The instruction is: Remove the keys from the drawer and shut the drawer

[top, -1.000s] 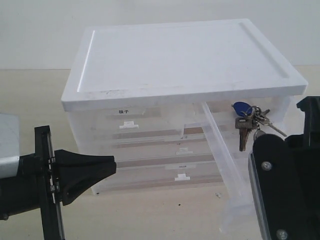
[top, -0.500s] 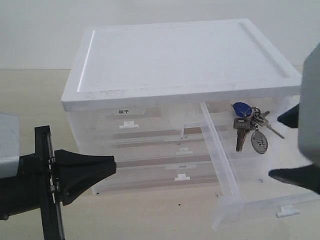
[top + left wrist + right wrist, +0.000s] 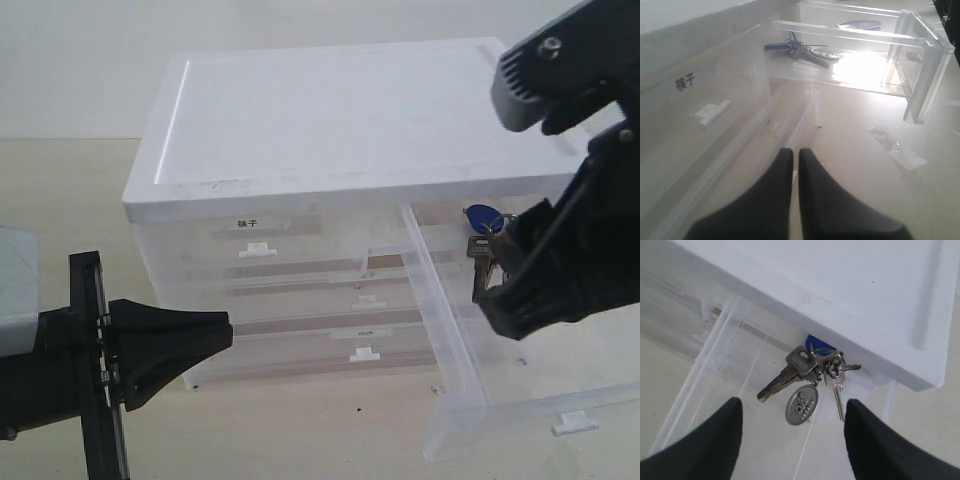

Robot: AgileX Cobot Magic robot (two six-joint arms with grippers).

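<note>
The half-width translucent drawer is pulled far out of the white cabinet on the right, its white tab handle in front. The keys lie on its floor near the back, with a blue fob, an oval metal tag and silver keys. My right gripper hovers open over the drawer, one finger on each side of the bunch, touching nothing. In the exterior view that gripper covers part of the keys. My left gripper is shut and empty, low in front of the cabinet; its wrist view shows the keys far ahead.
The white cabinet has a flat lid overhanging the back of the open drawer. The neighbouring half-width drawer with the black-lettered label and the full-width drawers below are shut. The beige tabletop spreads in front.
My right arm has risen from low at the front right and swung over the open drawer, now hanging above the keys. The left arm has not moved; the drawer and keys have shifted slightly.
</note>
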